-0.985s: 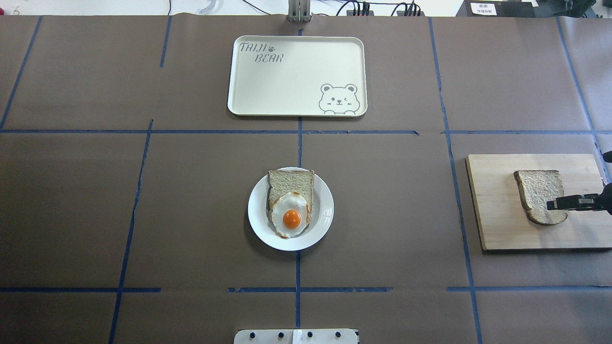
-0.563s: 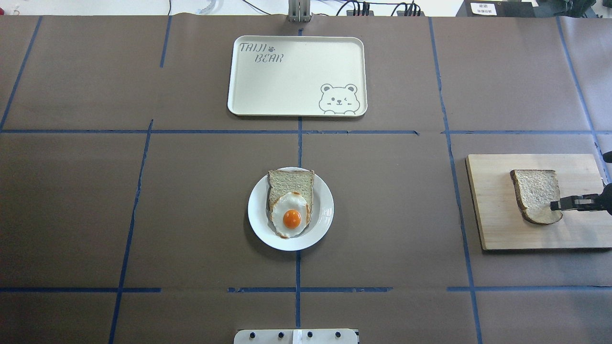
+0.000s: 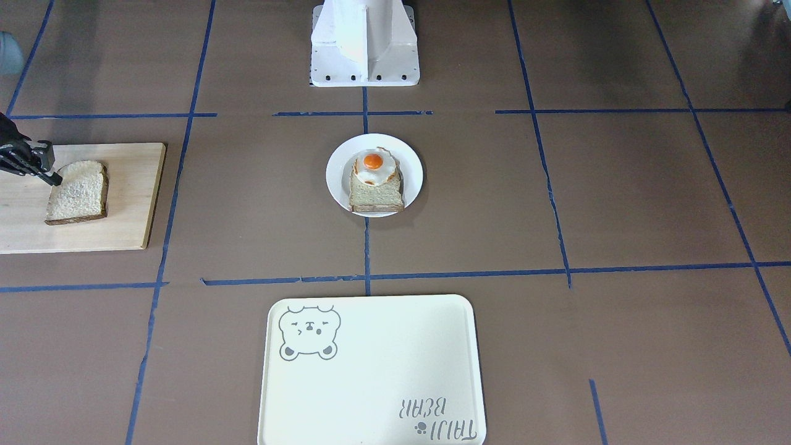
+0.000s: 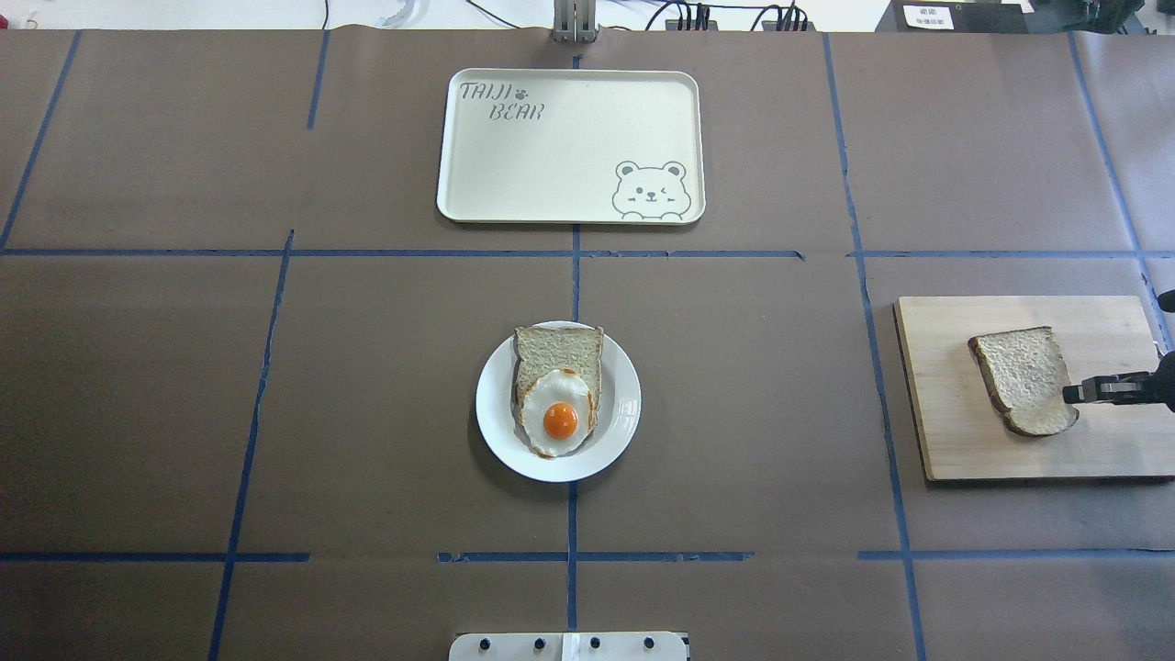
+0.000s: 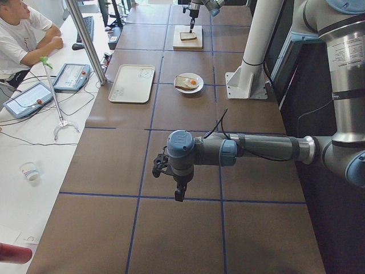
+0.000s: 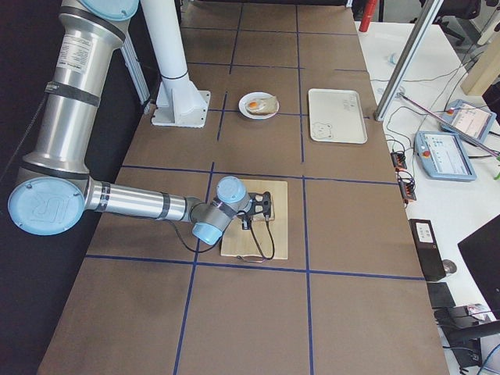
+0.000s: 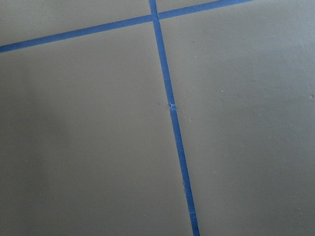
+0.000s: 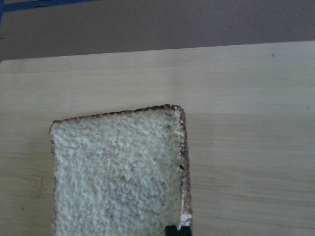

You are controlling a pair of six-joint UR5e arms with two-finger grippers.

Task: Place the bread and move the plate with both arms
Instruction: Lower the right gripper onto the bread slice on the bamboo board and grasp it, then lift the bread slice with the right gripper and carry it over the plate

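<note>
The bread [image 4: 1019, 378] lies on a wooden board [image 4: 955, 441] at the table's right; it also shows in the front view [image 3: 77, 191] and fills the right wrist view [image 8: 118, 172]. My right gripper [image 4: 1070, 394] is shut on the bread's near right edge, which looks slightly raised; one black fingertip [image 8: 177, 230] shows at the crust. The white plate [image 4: 626, 404] sits mid-table and carries a tan slice with a fried egg [image 4: 560, 418]. My left gripper [image 5: 178, 194] hangs over bare table far from the plate; I cannot tell if it is open or shut.
A cream bear tray [image 4: 569, 147] lies beyond the plate at the far side. The white pedestal base [image 3: 364, 43] stands on the robot's side of the plate. Blue tape lines cross the brown table cover. The left wrist view shows only tape and table.
The bread has shifted a little to the left on the board and its right edge has tipped up. The right gripper has closed.
</note>
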